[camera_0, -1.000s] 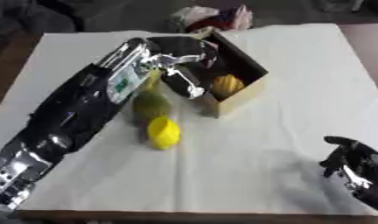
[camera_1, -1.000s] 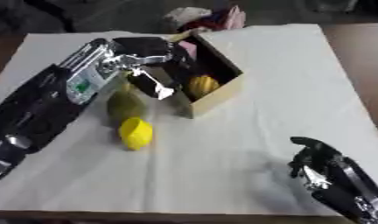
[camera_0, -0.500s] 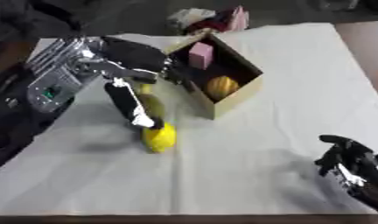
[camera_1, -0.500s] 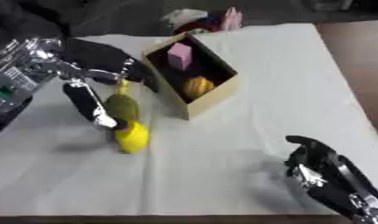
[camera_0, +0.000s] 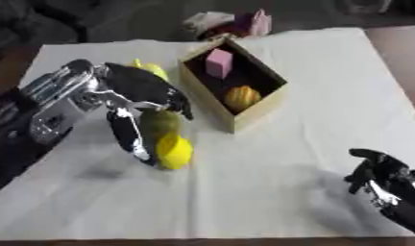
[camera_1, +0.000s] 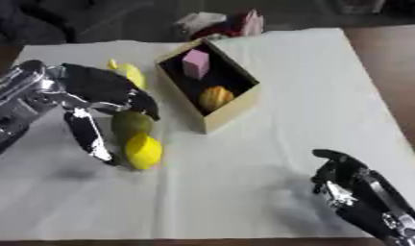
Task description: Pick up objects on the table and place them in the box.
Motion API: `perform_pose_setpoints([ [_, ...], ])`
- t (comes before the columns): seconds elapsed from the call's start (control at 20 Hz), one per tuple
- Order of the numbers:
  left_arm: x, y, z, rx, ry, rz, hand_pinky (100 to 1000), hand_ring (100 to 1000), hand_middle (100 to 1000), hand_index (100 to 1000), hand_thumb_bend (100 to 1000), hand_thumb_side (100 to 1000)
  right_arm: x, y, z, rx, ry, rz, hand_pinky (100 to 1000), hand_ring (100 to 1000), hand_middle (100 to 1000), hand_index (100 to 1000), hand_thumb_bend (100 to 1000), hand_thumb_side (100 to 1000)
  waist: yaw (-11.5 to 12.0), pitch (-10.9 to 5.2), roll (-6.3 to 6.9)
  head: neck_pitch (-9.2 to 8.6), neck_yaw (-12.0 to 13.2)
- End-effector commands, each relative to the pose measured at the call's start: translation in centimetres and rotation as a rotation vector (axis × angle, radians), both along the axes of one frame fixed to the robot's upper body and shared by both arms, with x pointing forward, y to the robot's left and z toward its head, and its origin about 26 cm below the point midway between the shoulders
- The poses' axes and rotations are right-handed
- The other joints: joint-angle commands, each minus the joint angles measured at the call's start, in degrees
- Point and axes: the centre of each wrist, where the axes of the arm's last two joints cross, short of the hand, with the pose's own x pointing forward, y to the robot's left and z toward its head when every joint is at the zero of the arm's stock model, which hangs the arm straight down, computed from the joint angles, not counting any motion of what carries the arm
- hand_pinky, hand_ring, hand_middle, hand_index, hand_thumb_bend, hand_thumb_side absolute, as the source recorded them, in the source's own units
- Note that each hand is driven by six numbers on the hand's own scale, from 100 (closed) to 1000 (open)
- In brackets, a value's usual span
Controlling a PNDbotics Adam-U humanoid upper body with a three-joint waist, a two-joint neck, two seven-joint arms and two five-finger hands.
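Observation:
A cardboard box (camera_0: 254, 108) stands at the table's middle back, holding a pink block (camera_0: 217, 63) and a croissant (camera_0: 242, 97). Left of it lie a green pear-like fruit (camera_1: 131, 123), a yellow cup-like thing just in front of that, and a yellow fruit (camera_1: 130, 74) further back. My left hand (camera_0: 140, 96) hovers open over the green fruit and yellow cup-like thing, thumb down on their left side and fingers spread above them, curled round nothing. My right hand (camera_1: 349, 187) hovers open near the lower right corner.
A white cloth (camera_0: 286, 158) covers the table. Beyond its far edge sits a pile of pink, red and white things (camera_0: 236, 21). Brown table top shows at the right edge.
My left arm has drawn back from the box toward the left and brought its hand over the green fruit and yellow cup-like thing. The view has also shifted. The right hand stays put.

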Motion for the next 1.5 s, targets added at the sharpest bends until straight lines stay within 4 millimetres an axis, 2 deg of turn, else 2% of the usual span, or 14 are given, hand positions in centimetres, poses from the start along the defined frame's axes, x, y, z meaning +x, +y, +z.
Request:
perform_pose_setpoints([
  [0.05, 0.4, 0.4, -0.2, 0.165, 0.032, -0.079, 892, 869, 878, 940, 588, 519, 0.2, -0.3, 0.8, -0.01, -0.027, -0.004, 699, 466, 484, 841, 100, 410, -0.1, -0.68, -0.27, -0.59, -0.2],
  [0.3, 0.6, 0.3, -1.4, 0.221, 0.036, -0.1, 899, 876, 876, 937, 624, 536, 0.2, -0.3, 0.8, -0.01, -0.027, -0.003, 699, 466, 484, 841, 100, 411, -0.1, -0.65, -0.28, -0.54, -0.1],
  [0.45, 0.6, 0.4, -1.8, 0.224, 0.027, -0.104, 888, 860, 842, 909, 587, 537, 0.2, -0.3, 0.8, -0.011, -0.027, -0.003, 699, 466, 484, 841, 100, 410, -0.1, -0.65, -0.28, -0.57, -0.2],
  [0.7, 0.6, 0.5, -1.9, 0.143, -0.038, -0.118, 858, 809, 692, 787, 461, 500, 0.2, -0.3, 0.8, -0.011, -0.028, -0.003, 699, 466, 483, 840, 100, 409, 0.0, -0.66, -0.31, -0.67, -0.3],
  [1.0, 0.6, 0.5, -1.9, 0.043, -0.101, -0.128, 826, 746, 523, 635, 350, 437, 0.2, -0.3, 0.8, -0.01, -0.028, -0.004, 699, 466, 483, 840, 100, 409, -0.1, -0.67, -0.3, -0.75, -0.4],
  [1.2, 0.5, 0.4, -0.8, -0.036, -0.143, -0.133, 817, 720, 481, 589, 295, 401, 0.2, -0.3, 0.7, -0.01, -0.027, -0.006, 699, 466, 483, 841, 100, 408, 0.0, -0.73, -0.26, -0.7, -0.5],
  [1.5, 0.1, -0.6, 2.9, -0.136, -0.236, -0.146, 815, 717, 479, 589, 281, 381, 0.1, -0.3, 0.7, -0.01, -0.024, -0.007, 699, 466, 483, 840, 100, 409, 0.1, -0.9, -0.28, -0.73, -0.7],
])
